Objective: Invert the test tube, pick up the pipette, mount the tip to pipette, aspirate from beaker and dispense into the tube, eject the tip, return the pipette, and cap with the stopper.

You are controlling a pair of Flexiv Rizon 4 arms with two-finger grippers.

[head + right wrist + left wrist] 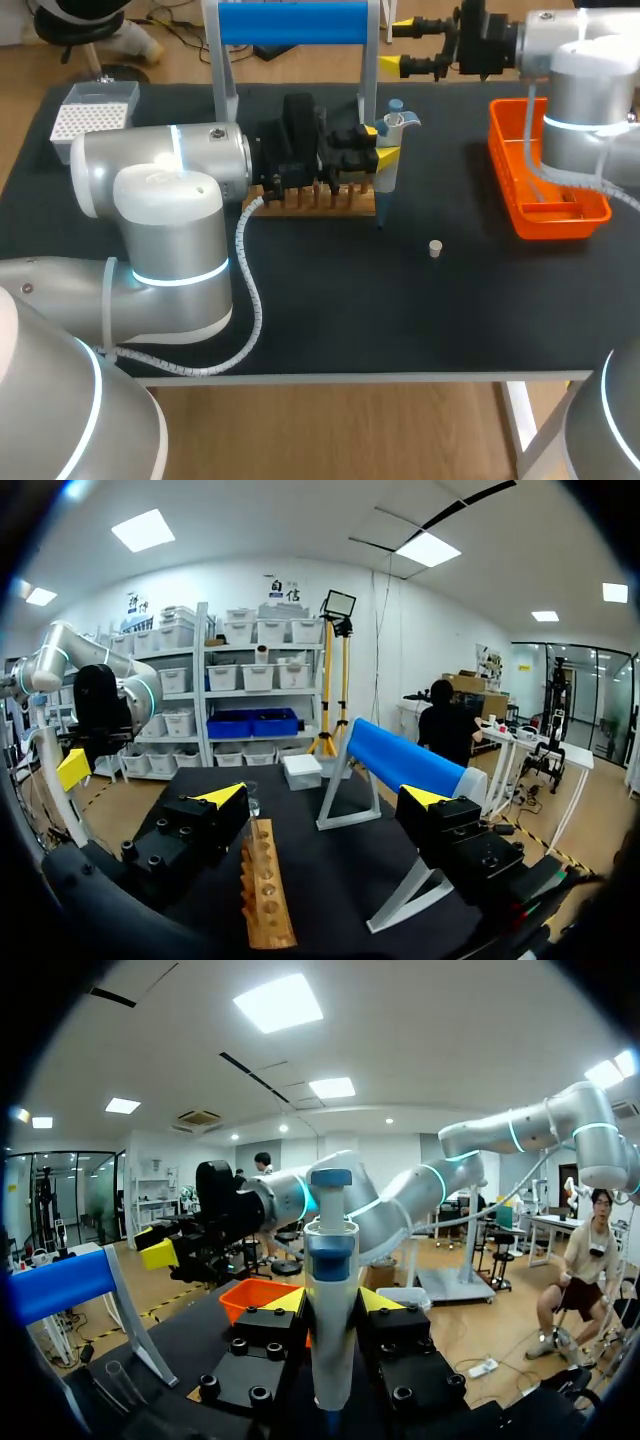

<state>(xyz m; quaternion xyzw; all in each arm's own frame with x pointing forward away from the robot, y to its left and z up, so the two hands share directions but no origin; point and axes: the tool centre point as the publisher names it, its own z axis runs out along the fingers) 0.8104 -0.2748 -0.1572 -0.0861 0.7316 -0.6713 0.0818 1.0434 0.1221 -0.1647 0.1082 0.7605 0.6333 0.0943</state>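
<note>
- At the right end of the wooden rack (pixel 310 200) in the head view, your left fingers (pixel 386 157) are clamped on the pipette (pixel 385 185). It stands upright, with its lower end in the air, well above the worktop (pixel 330 310).
- Your right fingers (pixel 392 66) are spread wide with nothing between them, high above the worktop.
- Right of the rack lies the orange tray (pixel 548 218). The small white stopper (pixel 435 248) stands on the worktop in front of the rack's right end, apart from it.
- Behind the rack rises the blue-barred stand (pixel 292 22), and far off to the rack's left sits the white tip box (pixel 95 118).
- From the left wrist you see the pipette filling the gap between the two yellow tips. Each tip presses it from its own side, and the blue cap is uppermost. The orange tray shows beyond the pipette, with your right arm further off.
- From the right wrist you see the rack lying ahead of and below the wide-spread fingers, touched by neither, with its row of holes running away from you. The blue-barred stand is just beside the rack and the tip box is beyond it.
</note>
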